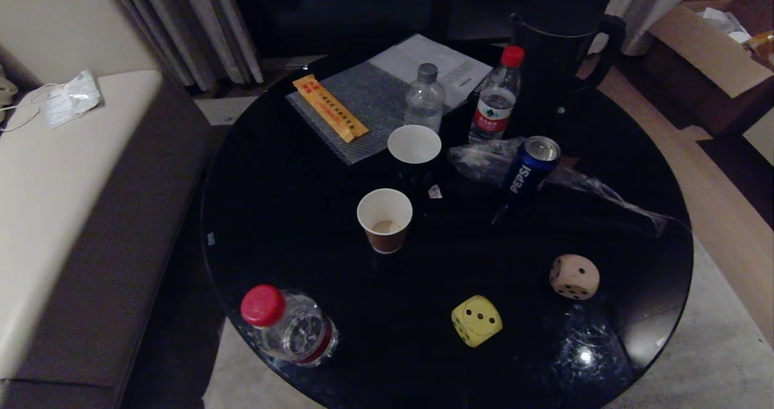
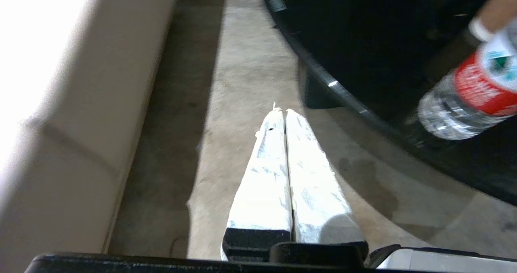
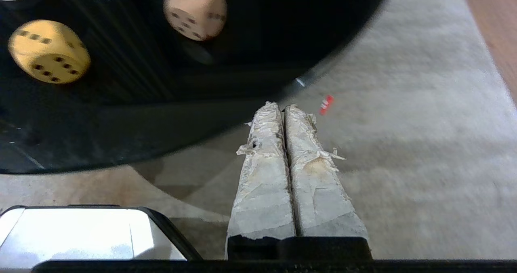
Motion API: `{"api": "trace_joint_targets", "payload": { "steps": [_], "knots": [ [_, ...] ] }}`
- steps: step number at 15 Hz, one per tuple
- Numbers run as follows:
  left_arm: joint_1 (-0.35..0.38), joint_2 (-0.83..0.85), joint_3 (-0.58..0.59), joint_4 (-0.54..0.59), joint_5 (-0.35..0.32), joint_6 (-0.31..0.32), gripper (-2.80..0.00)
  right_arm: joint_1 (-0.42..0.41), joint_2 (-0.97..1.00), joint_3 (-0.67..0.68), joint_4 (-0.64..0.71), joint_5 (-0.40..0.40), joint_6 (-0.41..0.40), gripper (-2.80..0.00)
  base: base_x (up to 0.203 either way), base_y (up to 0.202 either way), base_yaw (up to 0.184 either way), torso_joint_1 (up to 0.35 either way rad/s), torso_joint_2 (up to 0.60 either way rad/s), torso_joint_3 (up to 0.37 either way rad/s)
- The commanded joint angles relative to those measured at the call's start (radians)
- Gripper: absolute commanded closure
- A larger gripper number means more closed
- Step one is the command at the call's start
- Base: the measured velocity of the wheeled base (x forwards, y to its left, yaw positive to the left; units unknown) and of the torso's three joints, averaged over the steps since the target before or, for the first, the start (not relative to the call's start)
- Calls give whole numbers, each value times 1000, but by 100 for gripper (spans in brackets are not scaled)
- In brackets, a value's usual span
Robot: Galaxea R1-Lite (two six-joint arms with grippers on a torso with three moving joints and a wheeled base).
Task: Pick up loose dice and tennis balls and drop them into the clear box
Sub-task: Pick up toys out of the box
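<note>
While both grippers, left (image 2: pixel 285 113) and right (image 3: pixel 282 106), hang closed and empty, two dice, yellow (image 1: pixel 476 320) and tan (image 1: pixel 574 276), sit apart.

Dim room; glare spot on black table (image 1: pixel 585 356); perhaps slight blur.

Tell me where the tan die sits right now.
In the head view the tan die sits on the black round table, near its right front edge, right of the yellow die and in front of the Pepsi can.

table (image 1: pixel 290 215): round, glossy black
dice: yellow die (image 1: pixel 476 320), tan die (image 1: pixel 574 276)
drinkware: paper cups (image 1: pixel 384 219), bottles (image 1: pixel 289 326), Pepsi can (image 1: pixel 530 166)
</note>
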Motion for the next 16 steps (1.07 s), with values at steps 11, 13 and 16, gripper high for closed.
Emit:
{"api": "trace_joint_targets", "payload": {
  "steps": [11,13,16],
  "knots": [
    [0,1,2,0,3,-6,0,1,150,-169,47,34,15,0,0,0,8,1,0,0],
    [0,2,2,0,3,-6,0,4,333,-279,65,101,64,0,0,0,0,0,0,0],
    [0,2,2,0,3,-7,0,45,602,-377,46,209,134,0,0,0,0,0,0,0]
  ]
}}
